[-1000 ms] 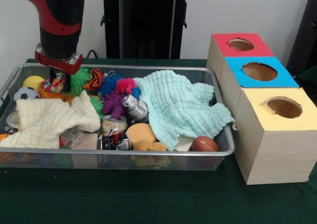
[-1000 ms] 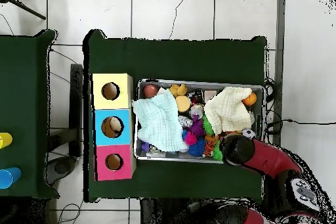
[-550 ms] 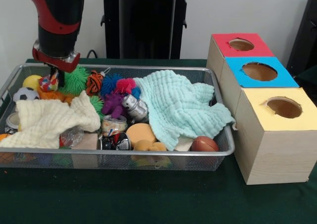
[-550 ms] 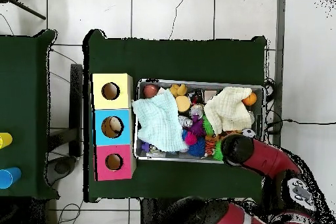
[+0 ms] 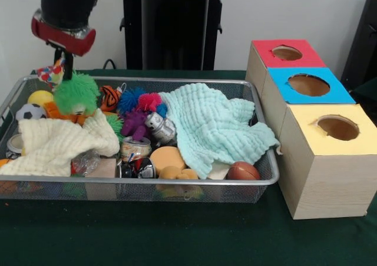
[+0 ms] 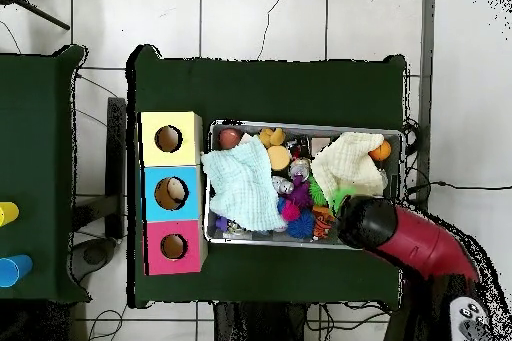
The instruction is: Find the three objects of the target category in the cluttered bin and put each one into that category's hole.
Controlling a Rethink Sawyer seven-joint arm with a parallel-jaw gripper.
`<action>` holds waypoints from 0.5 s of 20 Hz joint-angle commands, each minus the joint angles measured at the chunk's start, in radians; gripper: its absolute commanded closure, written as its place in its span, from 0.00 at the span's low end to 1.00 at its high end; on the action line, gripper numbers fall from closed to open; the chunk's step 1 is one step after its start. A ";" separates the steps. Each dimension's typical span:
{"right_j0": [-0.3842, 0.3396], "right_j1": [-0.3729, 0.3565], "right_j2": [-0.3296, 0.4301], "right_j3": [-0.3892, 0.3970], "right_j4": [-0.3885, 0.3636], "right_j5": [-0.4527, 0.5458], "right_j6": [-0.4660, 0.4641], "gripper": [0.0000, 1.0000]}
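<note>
Rising in the wire bin [image 5: 177, 186], the claw [image 5: 59, 66] now sits only about level with the rim near the far-left corner, where half a second ago it was down among the toys. It is pinching a small multicoloured rope toy [image 5: 52, 73], which hangs beside the fingers at about the bin rim. A second ago that toy lay in the clutter beside the yellow ball [image 5: 39, 96].

The green spiky ball [image 5: 76, 93] has also shifted: it now rides higher and nearer, just under the claw, and appears to have been dragged up or disturbed by the lift. Whether it is snagged on the rope toy cannot be told.

Judgement: the pick has succeeded and the next step is carriage to the right, toward the three boxes. The red box [image 5: 287, 53] is farthest, the blue box [image 5: 308, 85] is in the middle and the yellow box [image 5: 336, 127] is nearest. Which hole applies is not shown.

Orientation: the rope toy shows as a short knotted lump, tilted, with its long axis roughly upright and leaning left. Its ends are too small to tell apart.

In the overhead view the arm [image 6: 400, 239] covers the claw and toy.

Risk: the green ball trailing along.
</note>
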 commanded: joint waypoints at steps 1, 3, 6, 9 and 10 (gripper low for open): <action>-0.024 -0.132 0.120 0.071 0.097 0.081 0.146 1.00; -0.035 -0.127 0.146 0.093 0.106 0.018 0.143 1.00; -0.100 -0.129 0.269 0.160 0.142 -0.100 0.111 1.00; -0.136 -0.117 0.343 0.180 0.152 -0.145 0.095 1.00; -0.142 -0.112 0.361 0.183 0.154 -0.155 0.097 1.00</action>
